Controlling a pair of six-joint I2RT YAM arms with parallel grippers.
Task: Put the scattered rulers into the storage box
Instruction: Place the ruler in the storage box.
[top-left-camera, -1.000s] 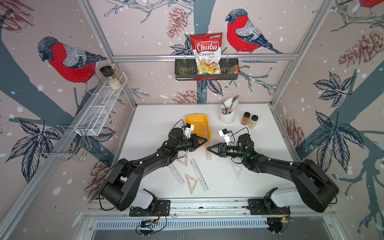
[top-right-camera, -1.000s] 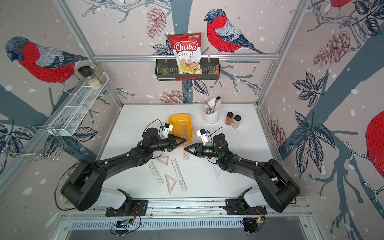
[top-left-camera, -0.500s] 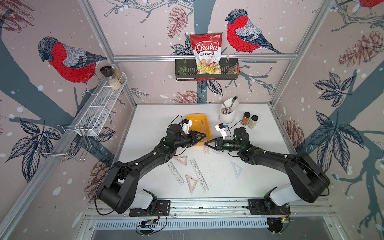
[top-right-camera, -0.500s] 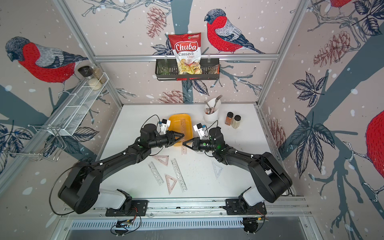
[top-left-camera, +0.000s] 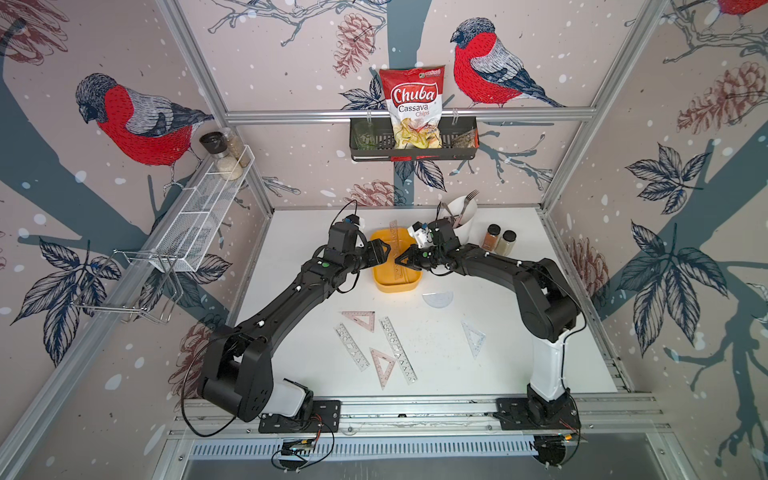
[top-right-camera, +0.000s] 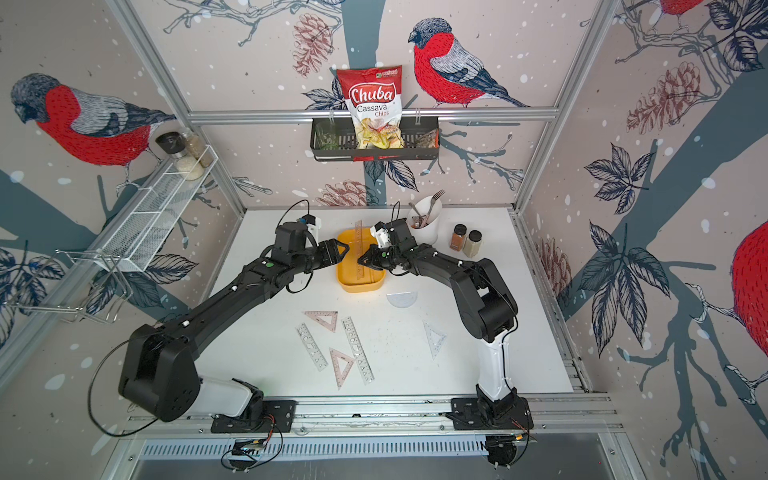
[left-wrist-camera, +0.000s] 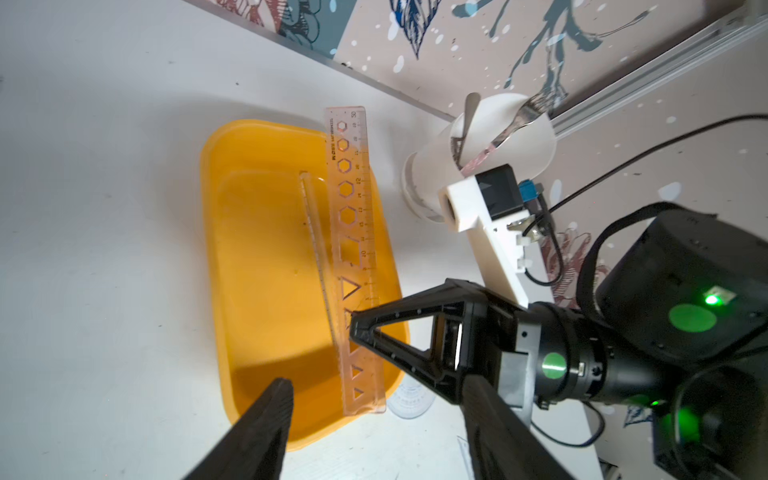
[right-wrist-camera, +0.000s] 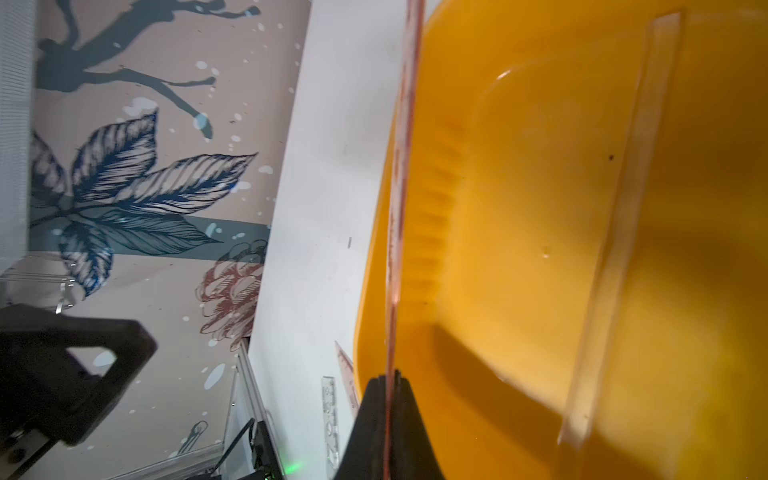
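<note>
On the far half of the white table (top-left-camera: 519, 353), going from left to right, you first meet your left gripper (top-left-camera: 384, 253). Its jaws stand apart and there is nothing between them. It hangs at the left edge of the storage box (top-left-camera: 395, 286), the yellow tub that lies lengthwise between the two arms.

Inside the box, a clear straight ruler (left-wrist-camera: 316, 249) lies flat on the bottom. Above the middle of the box is a pink stencil ruler (left-wrist-camera: 353, 232). It runs along the box, and its far end sticks out beyond the far rim. Your right gripper (right-wrist-camera: 384, 378) is closed on the long edge of this ruler, near its nearer end. In the right wrist view you see the ruler as a thin line pinched between the two fingers. I cannot tell if this ruler touches the box.

Behind the right gripper stands a white cup (top-left-camera: 463, 220) with cutlery, and beside it are two spice jars (top-left-camera: 500, 239).

Nearer to you, six tools lie flat on the table outside the box:
- a clear stencil ruler (top-left-camera: 352, 347);
- a pink set square (top-left-camera: 360, 319);
- a second pink set square (top-left-camera: 383, 365);
- a second stencil ruler (top-left-camera: 398, 349);
- the protractor (top-left-camera: 437, 298), just beside the near right corner of the box;
- a clear set square (top-left-camera: 473, 337), apart from the others.
</note>
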